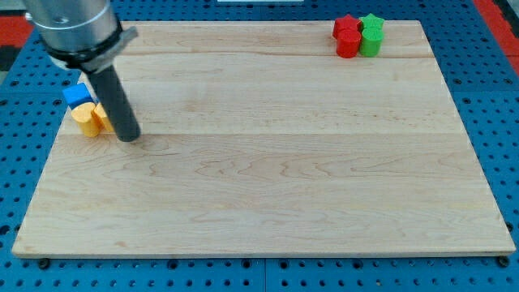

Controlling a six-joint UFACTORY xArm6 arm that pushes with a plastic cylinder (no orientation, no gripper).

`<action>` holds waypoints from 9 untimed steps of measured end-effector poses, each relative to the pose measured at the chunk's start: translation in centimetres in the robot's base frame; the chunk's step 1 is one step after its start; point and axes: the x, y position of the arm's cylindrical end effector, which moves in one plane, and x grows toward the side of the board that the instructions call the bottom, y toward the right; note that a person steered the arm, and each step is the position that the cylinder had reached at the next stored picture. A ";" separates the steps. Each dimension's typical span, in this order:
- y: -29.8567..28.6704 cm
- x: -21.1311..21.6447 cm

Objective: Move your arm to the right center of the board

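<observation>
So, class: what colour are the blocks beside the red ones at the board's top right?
Green, touching the red blocks; seen in the camera view.

Wooden desk carries seven blocks. Blue block and yellow blocks touching at desk's left edge; red blocks and green blocks touching near its top-right corner.

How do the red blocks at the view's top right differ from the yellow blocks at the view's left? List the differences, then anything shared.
Colour: the red blocks are red, while the yellow blocks are orange-yellow.
Neighbours: the red blocks touch green blocks; the yellow blocks sit by a blue block.
Nearness to my tip: the yellow blocks lie right beside it, while the red blocks are far across the board.
Shared: both groups stand near the board's edge.
</observation>
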 end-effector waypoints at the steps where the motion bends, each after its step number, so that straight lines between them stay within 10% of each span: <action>1: 5.3 1.2; 9: 29.7 -4.4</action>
